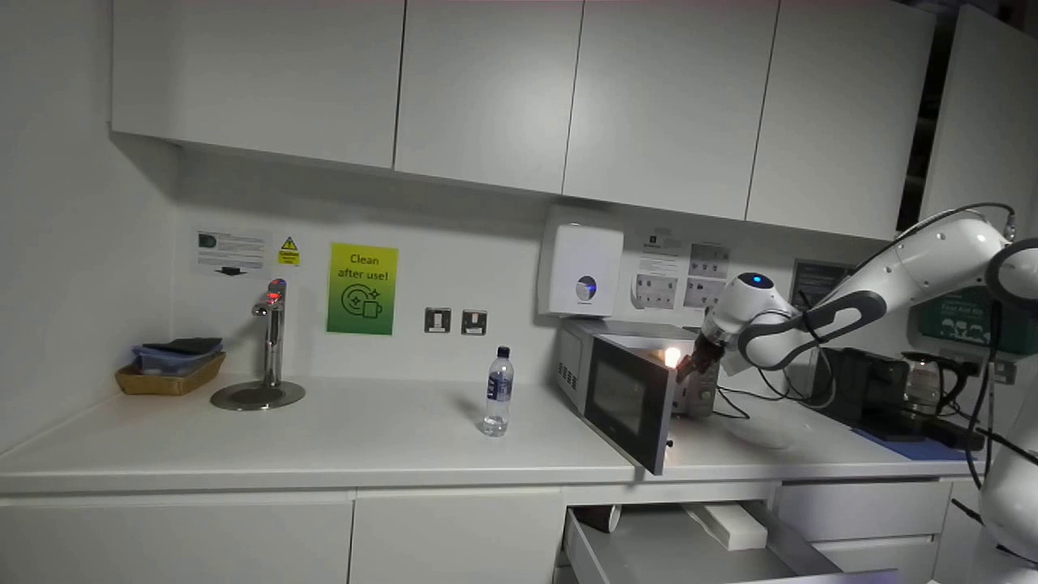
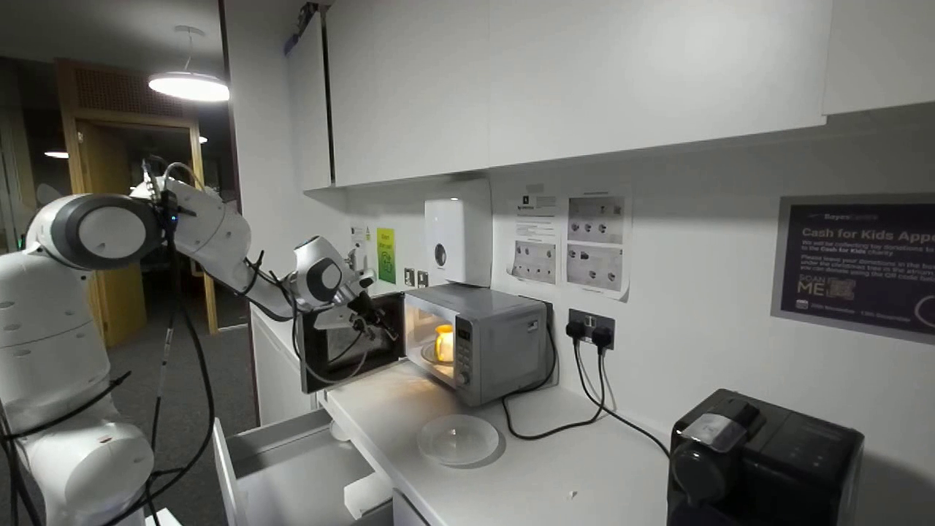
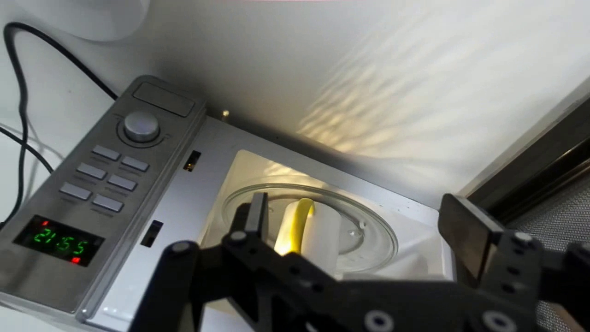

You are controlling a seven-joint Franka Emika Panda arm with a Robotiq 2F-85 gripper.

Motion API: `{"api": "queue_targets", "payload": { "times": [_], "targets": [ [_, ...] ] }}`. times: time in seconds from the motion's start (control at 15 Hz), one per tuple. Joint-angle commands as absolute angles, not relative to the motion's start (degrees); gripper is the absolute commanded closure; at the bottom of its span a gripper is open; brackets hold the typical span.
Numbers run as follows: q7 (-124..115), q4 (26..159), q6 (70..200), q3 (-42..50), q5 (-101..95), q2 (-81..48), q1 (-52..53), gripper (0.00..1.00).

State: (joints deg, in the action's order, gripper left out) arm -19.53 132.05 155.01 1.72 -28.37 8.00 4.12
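My gripper (image 3: 356, 198) stands wide open in the wrist view, with nothing held between its fingers. Beyond it, inside the lit microwave (image 2: 504, 343), a white mug (image 3: 322, 226) with a yellow handle sits on the glass turntable (image 3: 389, 235). The mug shows past the left finger, and the gripper's body hides its lower part. In an exterior view the gripper (image 2: 393, 334) is just outside the microwave's opening, apart from the mug (image 2: 443, 345). The microwave door (image 1: 623, 397) is swung out. Close behind its upper edge, the dark gripper (image 1: 684, 371) is partly visible.
A clear glass plate (image 2: 458, 440) lies on the counter before the microwave. Below, a drawer (image 1: 665, 560) is pulled out. A water bottle (image 1: 498, 397) stands beyond the door, a black coffee machine (image 2: 767, 467) on the opposite side. Cables (image 2: 533, 435) trail over the counter; cupboards (image 1: 486, 89) overhang it.
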Motion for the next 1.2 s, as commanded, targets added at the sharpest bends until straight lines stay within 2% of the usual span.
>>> {"api": "queue_targets", "payload": {
  "times": [0.0, 0.47, 1.13],
  "targets": [
    [-19.22, 136.05, 151.11, -0.95, -27.78, 16.29, 0.37, 0.0],
    [-16.85, 133.42, 147.86, -3.68, -26.74, 21.63, -3.39, 0.0],
    [-5.5, 122.46, 146.06, -5.25, -18.17, 15.01, 0.45, 0.0]
  ]
}}
